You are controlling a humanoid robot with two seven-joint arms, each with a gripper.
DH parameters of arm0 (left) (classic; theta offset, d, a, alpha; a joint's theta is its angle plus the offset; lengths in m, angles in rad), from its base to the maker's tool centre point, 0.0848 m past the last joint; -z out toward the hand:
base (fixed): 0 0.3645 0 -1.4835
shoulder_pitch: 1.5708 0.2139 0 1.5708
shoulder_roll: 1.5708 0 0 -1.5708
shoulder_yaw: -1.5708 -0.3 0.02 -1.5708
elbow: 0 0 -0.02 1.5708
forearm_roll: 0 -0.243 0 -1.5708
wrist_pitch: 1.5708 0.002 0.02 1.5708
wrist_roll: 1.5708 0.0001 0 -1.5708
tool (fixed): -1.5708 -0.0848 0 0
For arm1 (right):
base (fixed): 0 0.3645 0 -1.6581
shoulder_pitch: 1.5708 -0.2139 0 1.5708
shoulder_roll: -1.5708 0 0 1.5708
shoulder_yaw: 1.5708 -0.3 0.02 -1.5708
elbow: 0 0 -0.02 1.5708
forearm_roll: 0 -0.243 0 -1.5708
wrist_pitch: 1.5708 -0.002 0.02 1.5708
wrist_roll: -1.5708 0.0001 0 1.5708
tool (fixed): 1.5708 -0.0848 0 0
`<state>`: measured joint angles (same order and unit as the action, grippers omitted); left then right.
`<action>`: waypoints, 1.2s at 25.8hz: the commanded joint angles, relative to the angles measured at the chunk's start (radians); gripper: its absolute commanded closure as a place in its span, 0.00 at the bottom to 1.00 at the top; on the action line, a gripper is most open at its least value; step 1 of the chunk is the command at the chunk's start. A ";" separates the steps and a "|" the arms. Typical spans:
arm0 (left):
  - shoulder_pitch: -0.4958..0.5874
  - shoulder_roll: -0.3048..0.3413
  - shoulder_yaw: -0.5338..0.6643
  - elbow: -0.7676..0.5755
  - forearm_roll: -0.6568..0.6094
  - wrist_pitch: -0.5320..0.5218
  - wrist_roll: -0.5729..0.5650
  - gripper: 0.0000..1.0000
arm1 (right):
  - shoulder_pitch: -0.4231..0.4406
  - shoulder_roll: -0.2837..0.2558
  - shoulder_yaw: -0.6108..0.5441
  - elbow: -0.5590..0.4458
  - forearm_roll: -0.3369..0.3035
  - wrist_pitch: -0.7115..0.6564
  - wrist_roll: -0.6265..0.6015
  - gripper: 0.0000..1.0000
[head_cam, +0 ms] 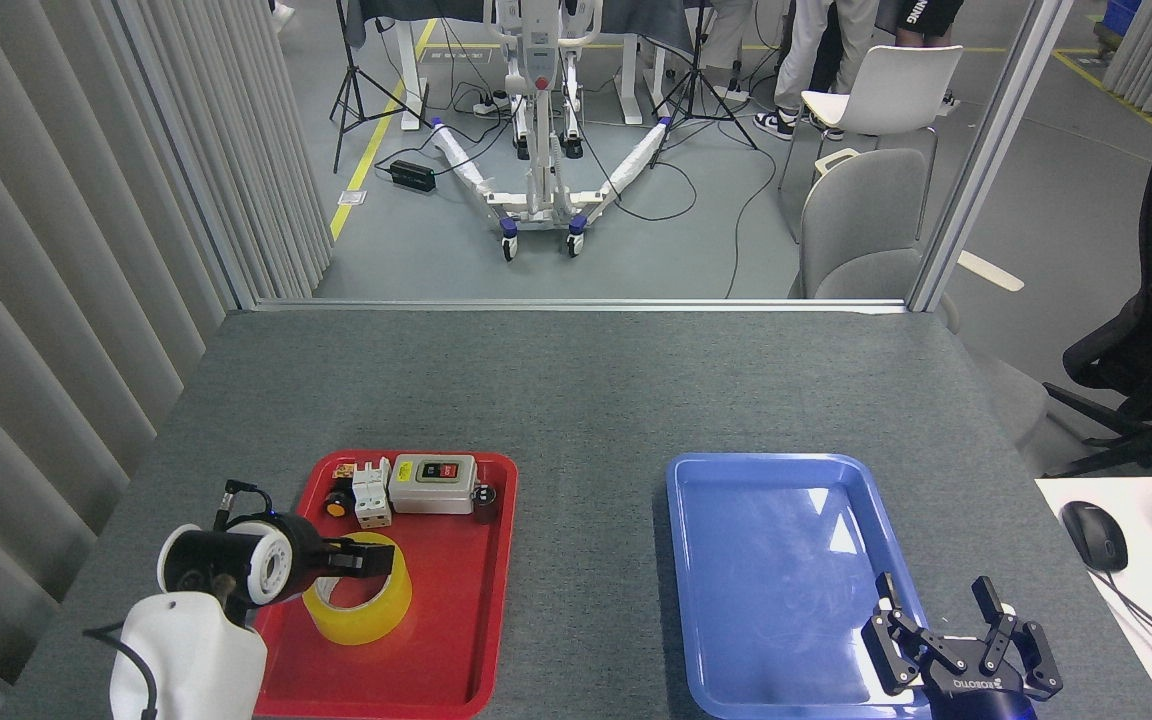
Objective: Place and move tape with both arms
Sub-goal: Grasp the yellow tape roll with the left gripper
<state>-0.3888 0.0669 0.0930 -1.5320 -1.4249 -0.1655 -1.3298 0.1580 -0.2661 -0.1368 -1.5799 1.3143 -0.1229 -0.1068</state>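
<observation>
The tape (368, 615), a yellow roll with a white core, lies hole-up in the near left part of the red tray (456, 640). My left arm comes in from the lower left with its wrist pointing mostly down. Its gripper (361, 562) is at the roll's far rim, with one black finger over the top of the roll. The wrist hides the other fingers, so whether it has hold of the roll cannot be made out. My right gripper (951, 640) stands open, fingers spread and nothing between them, at the near right corner of the blue tray (776, 560).
At the back of the red tray sit a grey switch box (433, 484), a white breaker (371, 493) and small black and orange parts. The blue tray holds nothing. A white desk with a mouse (1094, 535) borders the table on the right. Chairs stand beyond the far edge.
</observation>
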 commanded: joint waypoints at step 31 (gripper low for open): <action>-0.209 -0.055 -0.131 0.285 0.034 0.215 -0.109 0.00 | -0.017 -0.013 -0.001 0.009 -0.009 -0.011 0.010 0.00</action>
<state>-0.5994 0.0325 -0.0332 -1.2188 -1.4034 0.0436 -1.4379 0.1417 -0.2804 -0.1380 -1.5708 1.3054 -0.1331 -0.0955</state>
